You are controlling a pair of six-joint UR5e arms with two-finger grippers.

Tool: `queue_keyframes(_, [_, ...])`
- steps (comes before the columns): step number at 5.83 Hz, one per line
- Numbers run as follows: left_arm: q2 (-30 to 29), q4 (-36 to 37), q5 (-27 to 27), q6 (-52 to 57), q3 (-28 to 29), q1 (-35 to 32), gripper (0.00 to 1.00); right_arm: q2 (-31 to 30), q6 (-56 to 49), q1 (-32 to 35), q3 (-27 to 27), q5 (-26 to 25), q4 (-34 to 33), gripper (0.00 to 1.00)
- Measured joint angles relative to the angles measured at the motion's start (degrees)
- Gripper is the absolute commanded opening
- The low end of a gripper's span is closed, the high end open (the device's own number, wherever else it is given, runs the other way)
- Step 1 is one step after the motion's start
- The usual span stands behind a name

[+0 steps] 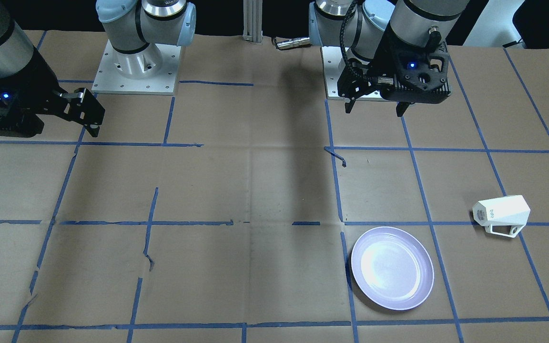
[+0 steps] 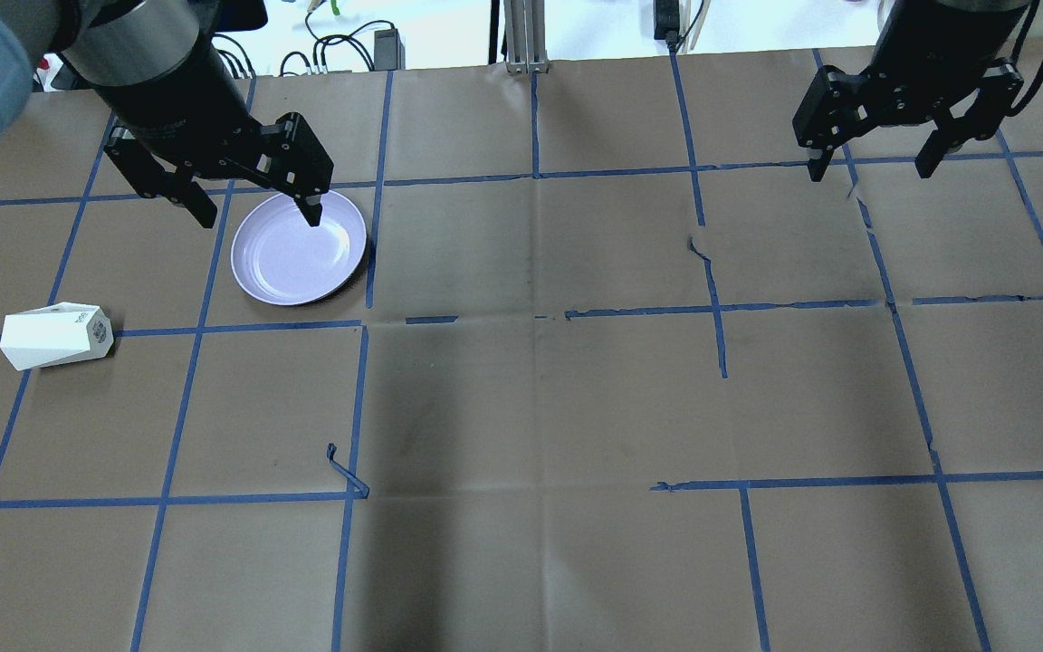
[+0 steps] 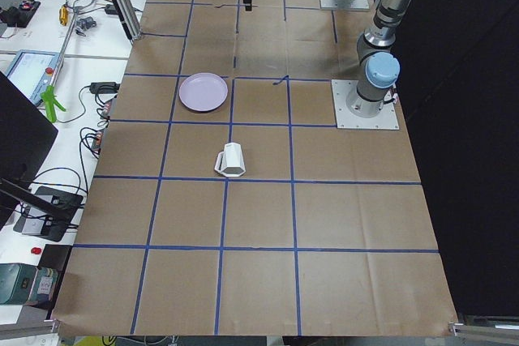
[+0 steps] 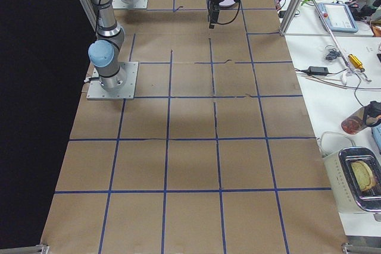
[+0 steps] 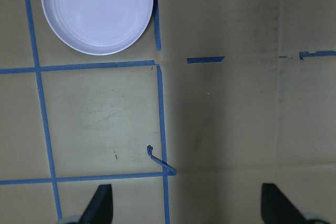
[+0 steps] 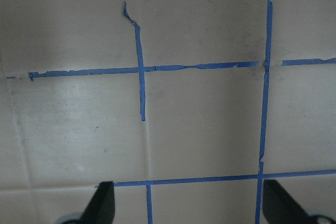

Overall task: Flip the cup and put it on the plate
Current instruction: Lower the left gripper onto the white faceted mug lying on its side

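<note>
The white faceted cup (image 2: 57, 336) lies on its side on the paper-covered table, left of the plate; it also shows in the front view (image 1: 502, 215) and the left side view (image 3: 230, 160). The pale lavender plate (image 2: 299, 247) is empty; it shows in the front view (image 1: 392, 268), the left side view (image 3: 203, 91) and the left wrist view (image 5: 97, 11). My left gripper (image 2: 256, 212) is open and empty, held high near the plate. My right gripper (image 2: 874, 165) is open and empty, high over the far right of the table.
Brown paper with a blue tape grid (image 2: 535, 312) covers the table. A loose curl of tape (image 2: 347, 473) lifts from it. The arm bases (image 1: 136, 66) stand at the robot's side. Side benches hold cables and tools (image 3: 73, 30).
</note>
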Motion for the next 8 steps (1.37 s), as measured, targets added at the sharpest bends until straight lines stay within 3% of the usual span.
queue_keyframes(3, [0.41, 0.23, 0.1, 3.65, -0.9, 2.5, 0.99, 0.0, 0.0, 0.0, 0.0, 0.0, 0.0, 1.0])
queue_keyframes(5, [0.23, 0.46, -0.01, 16.04, -0.52, 15.17, 0.99, 0.0, 0.0, 0.0, 0.0, 0.0, 0.0, 1.0])
queue_keyframes(8, [-4.79, 5.64, 0.3, 46.47, 0.69, 37.67, 0.99, 0.0, 0.0, 0.01, 0.0, 0.0, 0.0, 1.0])
